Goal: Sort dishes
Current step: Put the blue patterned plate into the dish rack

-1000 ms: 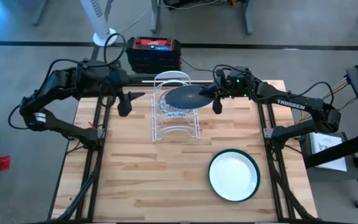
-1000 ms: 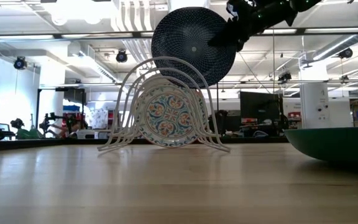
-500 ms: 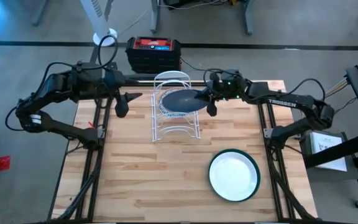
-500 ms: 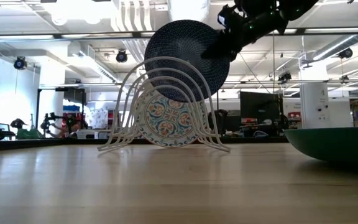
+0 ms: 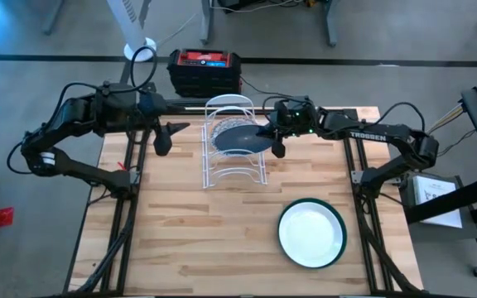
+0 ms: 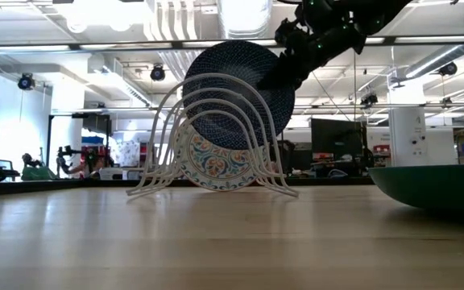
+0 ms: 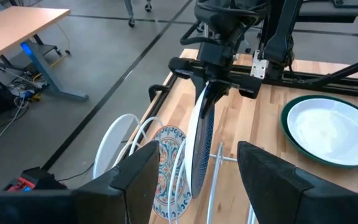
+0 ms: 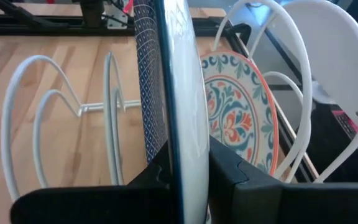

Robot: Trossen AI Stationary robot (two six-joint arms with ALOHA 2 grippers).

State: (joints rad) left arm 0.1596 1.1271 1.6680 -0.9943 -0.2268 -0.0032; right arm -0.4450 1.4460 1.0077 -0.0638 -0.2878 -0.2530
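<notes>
A white wire rack [image 5: 233, 157] stands at the table's far middle. A floral dish [image 6: 220, 157] stands on edge in it, between its arches. My right gripper [image 5: 275, 137] is shut on the blue speckled dish [image 6: 236, 93], whose lower part hangs between the rack's arches [image 8: 55, 106], in front of the floral dish [image 8: 238, 112]. My left gripper [image 5: 166, 136] hovers open left of the rack, touching nothing. At the near right a white dish [image 5: 309, 232] lies in a green dish [image 5: 341, 240]. My right gripper pinches the blue dish's rim [image 8: 182, 155] at its upper right side, with one finger [image 8: 225, 171] on each face. The fingers come from the table's right, slanting down. The dish stands nearly upright on edge, clear of the rack's base; whether it touches the wires I cannot tell.
A red and black box [image 5: 205, 70] sits just beyond the far edge, and a white fan base [image 5: 139, 48] beside it. Bare wooden tabletop [image 5: 189, 240] stretches across the near left.
My right gripper has gone down and toward the table's left with the blue dish. The dish has stayed nearly upright, and its lower part has sunk between the rack's arches.
</notes>
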